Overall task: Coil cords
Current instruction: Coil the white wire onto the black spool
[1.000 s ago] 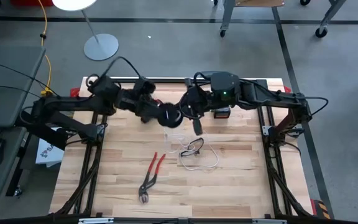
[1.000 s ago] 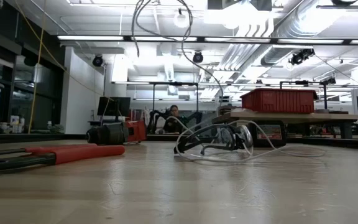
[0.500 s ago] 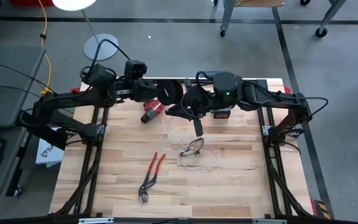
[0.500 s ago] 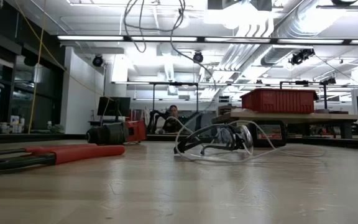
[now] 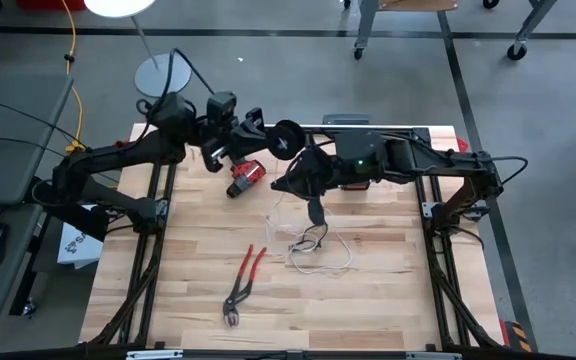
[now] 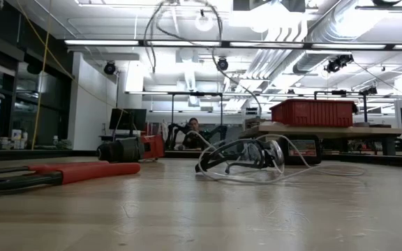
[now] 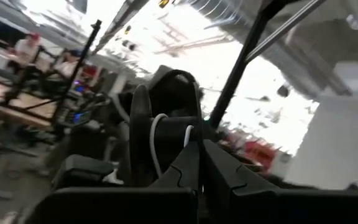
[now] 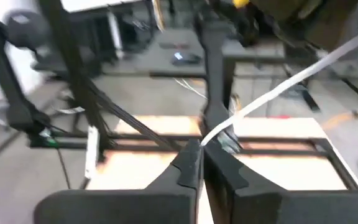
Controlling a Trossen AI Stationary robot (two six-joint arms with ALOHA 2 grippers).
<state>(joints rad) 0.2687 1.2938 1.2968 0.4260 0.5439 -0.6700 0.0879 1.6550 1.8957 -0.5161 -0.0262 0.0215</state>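
1. The small black round spool (image 5: 287, 138) is held clamped in the left pincer (image 7: 199, 163), raised near the counter (image 5: 388, 290) far edge.
2. The thin white cord (image 8: 272, 93) is pinched by the closed right pincer (image 8: 199, 163); its limp remainder lies mid-counter beside clear glasses (image 6: 246, 157) and red pliers (image 5: 243, 283).
3. The near counter planks are left free except for the pliers.

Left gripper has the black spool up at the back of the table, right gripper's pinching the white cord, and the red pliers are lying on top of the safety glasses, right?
Not quite: in the high view the red pliers lie on bare wood, apart from the safety glasses. The left gripper does hold the black spool, and the right gripper pinches the white cord.
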